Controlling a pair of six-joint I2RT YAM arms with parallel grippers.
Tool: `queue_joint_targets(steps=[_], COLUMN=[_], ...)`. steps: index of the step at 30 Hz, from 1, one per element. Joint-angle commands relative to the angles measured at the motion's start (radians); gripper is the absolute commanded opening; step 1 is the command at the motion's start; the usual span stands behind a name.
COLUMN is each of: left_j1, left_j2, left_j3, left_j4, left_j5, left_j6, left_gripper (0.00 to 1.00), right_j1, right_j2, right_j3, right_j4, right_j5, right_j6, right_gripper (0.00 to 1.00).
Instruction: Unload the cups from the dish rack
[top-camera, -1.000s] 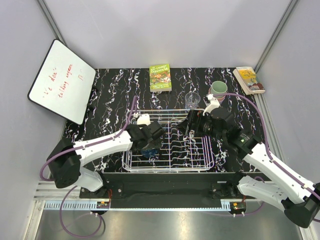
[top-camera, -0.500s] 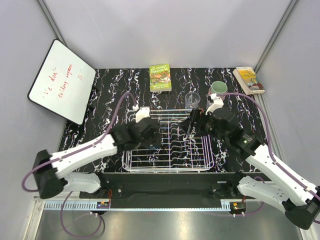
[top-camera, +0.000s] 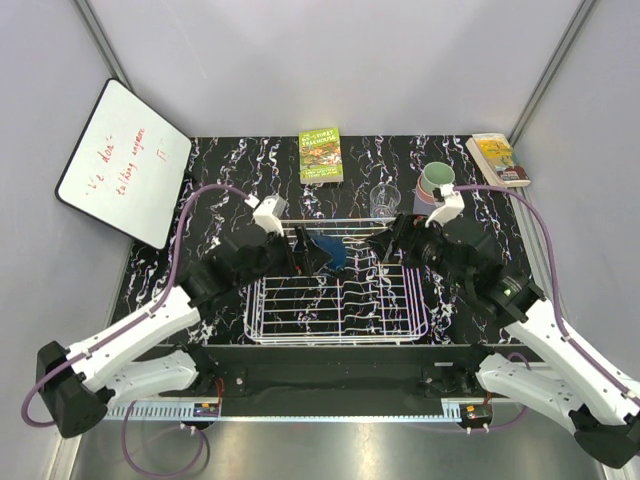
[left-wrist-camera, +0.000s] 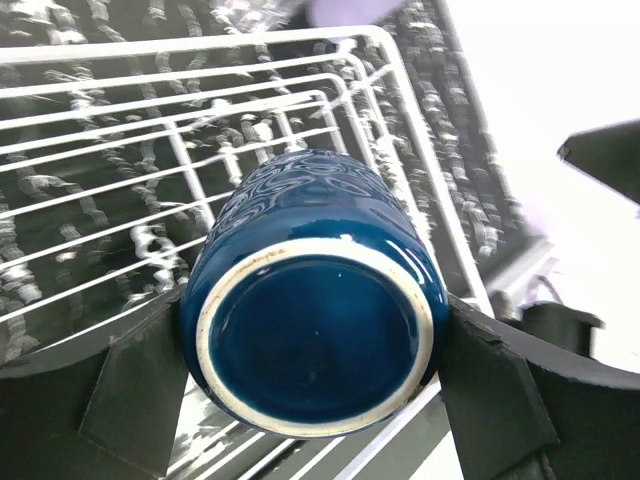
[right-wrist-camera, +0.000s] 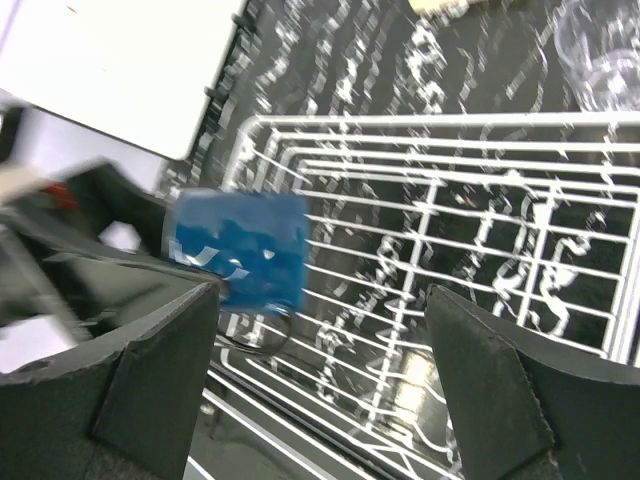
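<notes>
Left tool (top-camera: 306, 250) clamps dark blue cup (left-wrist-camera: 315, 340) over dish rack (top-camera: 340, 310) | right tool (right-wrist-camera: 320, 385) wide, empty | clear glass (top-camera: 384, 200) just beyond

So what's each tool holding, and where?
Left tool grips the dark blue glazed tumbler across its side walls, near the base. Right tool is open and holds nothing.

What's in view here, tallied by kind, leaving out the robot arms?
Cups: 4 (dark blue cup, clear glass, pale green cup, pink cup nested under it; any more unclear)
Books: 2 (green book, second book)
Whiteboard: 1
Dish rack: 1
Total: 8
</notes>
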Motion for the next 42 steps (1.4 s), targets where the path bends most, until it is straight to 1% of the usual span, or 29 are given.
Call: queue_joint_targets(steps=[1, 3, 4, 6, 7, 9, 10, 12, 15, 17, 20, 26, 33, 35, 36, 39, 42], left_j1=[0.081, 0.105, 0.127, 0.146, 0.16, 0.172, 0.177, 0.187, 0.194, 0.194, 0.194, 0.194, 0.191, 0.191, 0.192, 0.192, 0.192], left_j2=[-0.088, -0.097, -0.1, -0.094, -0.083, -0.071, -0.056, -0.031, 0.024, 0.05, 0.059, 0.07, 0.104, 0.107, 0.109, 0.106, 0.102], left_j3=[-0.132, -0.174, -0.189, -0.232, -0.244, -0.281, -0.295, -0.324, -0.343, -0.347, -0.346, -0.349, -0.378, -0.383, -0.384, -0.386, -0.386], left_j4=[0.489, 0.548, 0.618, 0.692, 0.77, 0.851, 0.937, 1.052, 1.169, 1.198, 1.202, 1.206, 1.291, 1.3, 1.3, 1.294, 1.283], left_j5=[0.336, 0.381, 0.427, 0.493, 0.516, 0.565, 0.578, 0.617, 0.653, 0.659, 0.661, 0.665, 0.671, 0.673, 0.674, 0.679, 0.682], left_j6=[-0.077, -0.113, -0.129, -0.176, -0.193, -0.238, -0.253, -0.308, -0.367, -0.387, -0.387, -0.394, -0.44, -0.448, -0.448, -0.446, -0.44], left_gripper=[0.0, 0.0, 0.0, 0.0, 0.0, 0.0, 0.0, 0.0, 0.0, 0.0, 0.0, 0.0, 0.0, 0.0, 0.0, 0.0, 0.0], right_j1=[0.009, 0.009, 0.01, 0.01, 0.01, 0.009, 0.01, 0.01, 0.01, 0.009, 0.01, 0.01, 0.009, 0.01, 0.01, 0.009, 0.01], right_j2=[-0.066, -0.077, -0.088, -0.091, -0.094, -0.091, -0.088, -0.085, -0.097, -0.1, -0.1, -0.079, 0.025, 0.046, 0.062, 0.084, 0.096], right_j3=[-0.001, -0.002, -0.002, -0.002, -0.002, -0.016, -0.025, -0.056, -0.104, -0.122, -0.125, -0.136, -0.154, -0.156, -0.154, -0.147, -0.145], right_j4=[0.1, 0.115, 0.118, 0.133, 0.138, 0.153, 0.163, 0.195, 0.247, 0.278, 0.304, 0.389, 0.554, 0.603, 0.615, 0.635, 0.644], right_j5=[0.036, 0.03, 0.012, -0.014, -0.048, -0.093, -0.096, -0.16, -0.209, -0.226, -0.257, -0.324, -0.449, -0.476, -0.484, -0.498, -0.509], right_j6=[0.031, 0.03, 0.022, 0.019, 0.016, 0.033, 0.042, 0.073, 0.108, 0.122, 0.123, 0.126, 0.186, 0.205, 0.211, 0.217, 0.222], right_gripper=[0.91, 0.92, 0.92, 0.93, 0.93, 0.93, 0.93, 0.93, 0.88, 0.85, 0.81, 0.79, 0.72, 0.63, 0.49, 0.29, 0.22])
